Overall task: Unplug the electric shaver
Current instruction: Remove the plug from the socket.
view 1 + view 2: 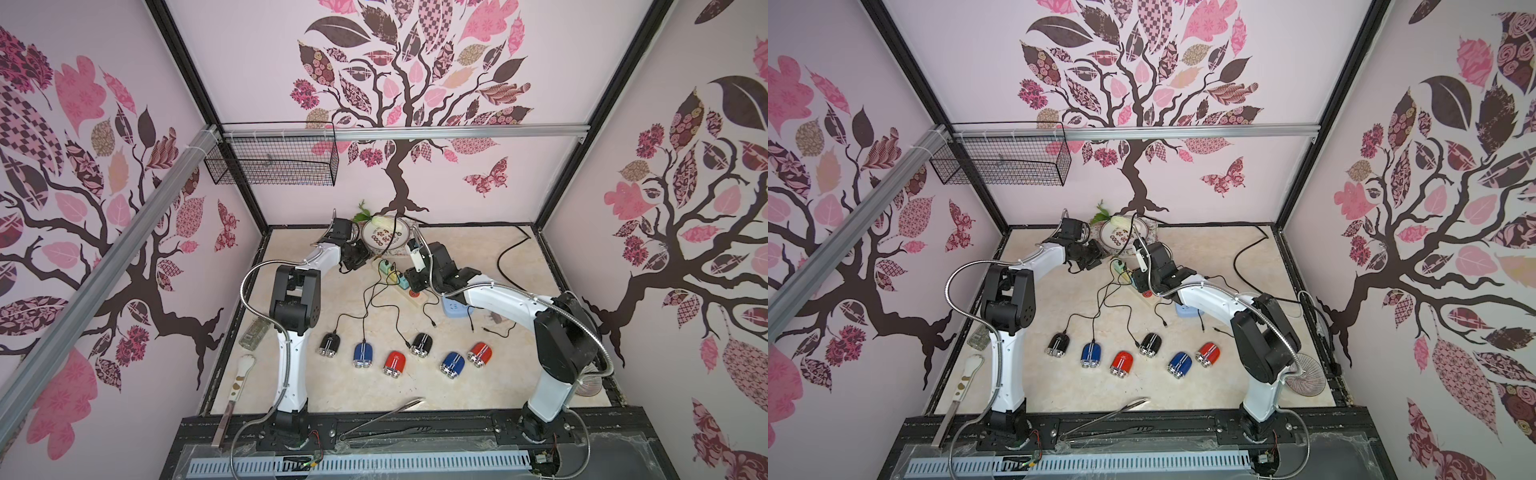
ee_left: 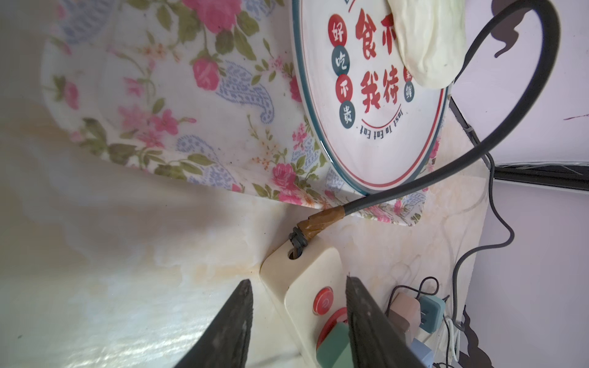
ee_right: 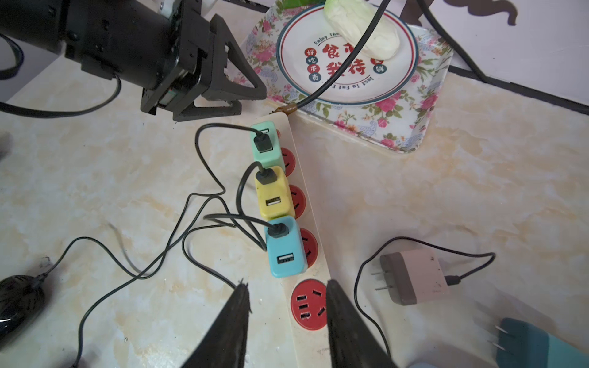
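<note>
Hovering left gripper: jaws apart, empty, at back end of power strip
Right gripper: jaws apart, empty, astride strip's edges

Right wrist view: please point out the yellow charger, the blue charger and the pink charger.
yellow charger [image 3: 278, 190]: right wrist view, middle of its top face.
blue charger [image 3: 286, 246]: right wrist view, middle of its top face.
pink charger [image 3: 416, 276]: right wrist view, its broad side.

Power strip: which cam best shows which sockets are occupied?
Right wrist. Most of the power strip shows: mint adapter, yellow adapter, cyan adapter plugged in, one red socket empty. Left wrist shows only its cable end; both top views show it small, partly behind the right arm.
</note>
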